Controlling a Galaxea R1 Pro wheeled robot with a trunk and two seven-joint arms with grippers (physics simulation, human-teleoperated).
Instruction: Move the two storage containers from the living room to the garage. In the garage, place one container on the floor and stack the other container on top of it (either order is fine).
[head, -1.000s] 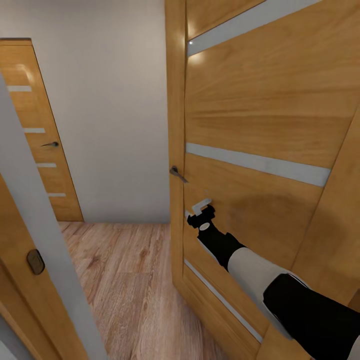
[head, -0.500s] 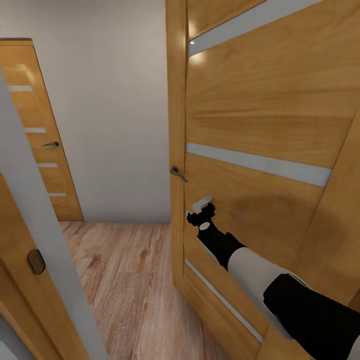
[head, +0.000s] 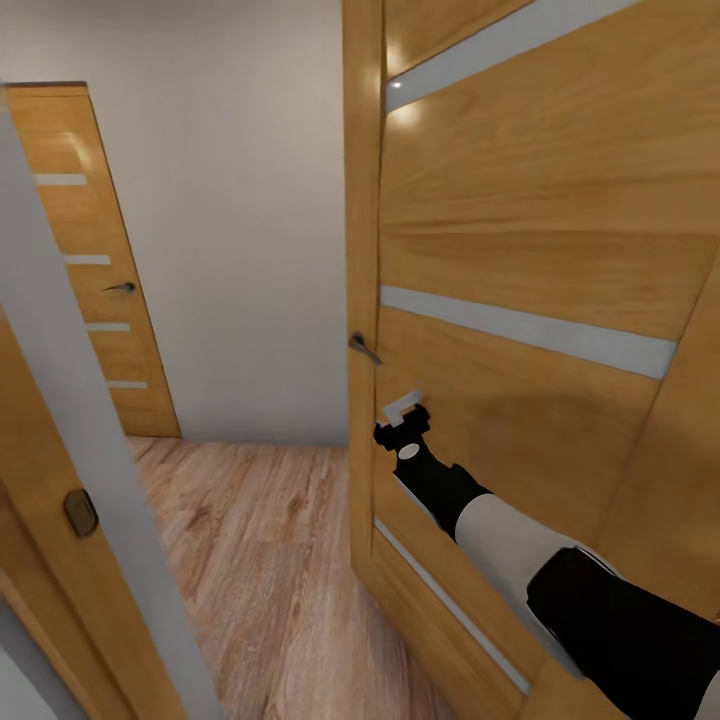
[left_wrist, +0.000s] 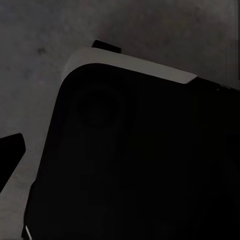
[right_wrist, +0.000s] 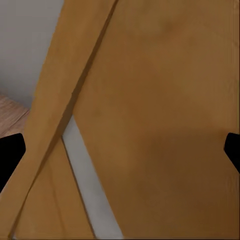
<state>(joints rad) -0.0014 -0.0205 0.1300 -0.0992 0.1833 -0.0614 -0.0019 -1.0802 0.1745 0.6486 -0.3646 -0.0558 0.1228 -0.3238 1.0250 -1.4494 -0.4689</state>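
Observation:
The two storage containers are out of view. My right gripper (head: 404, 408) is stretched out on its black-and-white arm, right at the face of an open wooden door (head: 520, 200), just below its lever handle (head: 362, 348). It holds nothing. In the right wrist view the door panel (right_wrist: 165, 125) is very close, and the fingertips (right_wrist: 10, 152) sit at opposite edges of the picture, so the gripper is open. The left wrist view is dark, with one fingertip (left_wrist: 10, 155) at the edge and a black rounded robot part (left_wrist: 140, 160) close in front.
I stand in a doorway. A white and wood door frame (head: 60, 400) with a latch plate (head: 80, 512) is close on my left. Beyond lie light wood plank flooring (head: 270, 560), a grey wall and a shut wooden door (head: 95, 270).
The whole picture has shifted a little to the right, so the camera has moved. The right arm keeps its place against the door.

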